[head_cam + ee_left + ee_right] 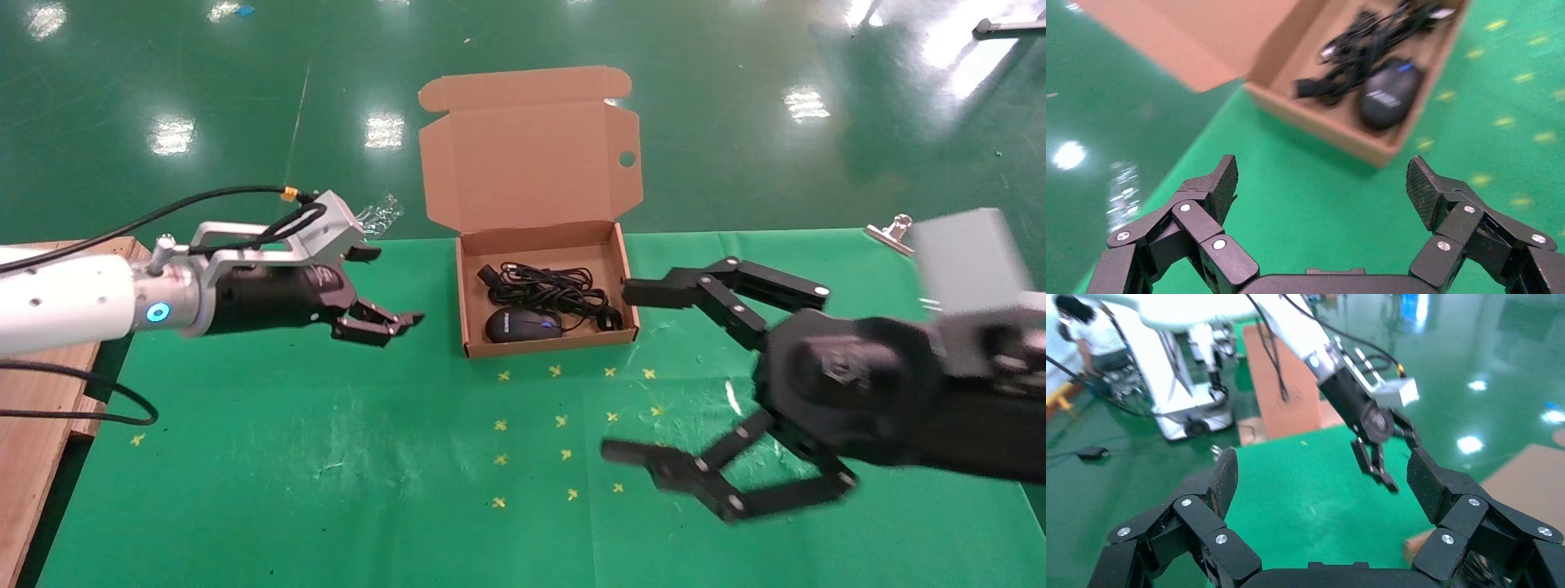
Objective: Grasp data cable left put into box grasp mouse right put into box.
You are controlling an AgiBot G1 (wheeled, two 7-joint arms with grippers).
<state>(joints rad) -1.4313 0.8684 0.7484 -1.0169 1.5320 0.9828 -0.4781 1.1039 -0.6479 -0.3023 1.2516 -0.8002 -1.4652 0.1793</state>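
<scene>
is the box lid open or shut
Open: the box lid stands upright behind it, and the mouse and data cable show inside.

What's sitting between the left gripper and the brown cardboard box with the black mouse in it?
Nothing: in the left wrist view only bare green mat separates the open left gripper from the shallow brown cardboard box.

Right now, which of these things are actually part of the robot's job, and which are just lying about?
Part of the job:
- data cable, in the box
- mouse, in the box
- box, lid open
- left claw, open, empty
- right claw, open, empty

Just lying about:
- metal clip at the mat's far edge
- crumpled clear plastic
- wooden board
</scene>
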